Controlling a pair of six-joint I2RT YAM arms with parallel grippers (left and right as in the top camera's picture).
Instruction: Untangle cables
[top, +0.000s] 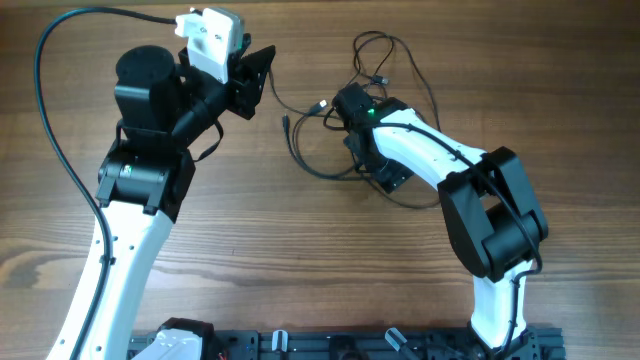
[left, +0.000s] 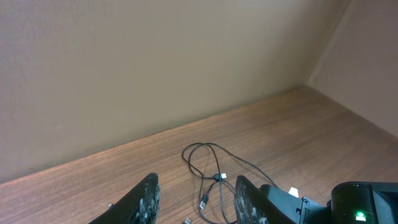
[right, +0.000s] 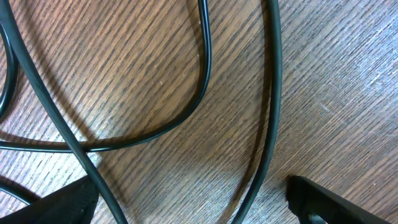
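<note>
The right jaws stand wide apart, low over the table (top: 300, 260), gripping nothing, with strands of the cables (right: 272, 93) lying between them. The left jaws, also spread and empty, hang raised beside the tangle, whose thin black loops sprawl across the table's far middle.

**Black cords on brown wood, under black-and-white arms**

You're looking at thin black cables (right: 271, 93) on a table (top: 300, 270) of warm brown wood streaked with fine darker grain; one plug tip (top: 321, 104) shows white. The left arm (top: 130, 240) and right arm (top: 430, 150) are white along the links and black at the joints, and the right one carries a small green light (top: 372, 112). The left gripper (left: 196, 202) has black fingers (left: 148, 198) mottled with pale grey scuffs. The wall (left: 155, 62) behind is plain beige.
</note>
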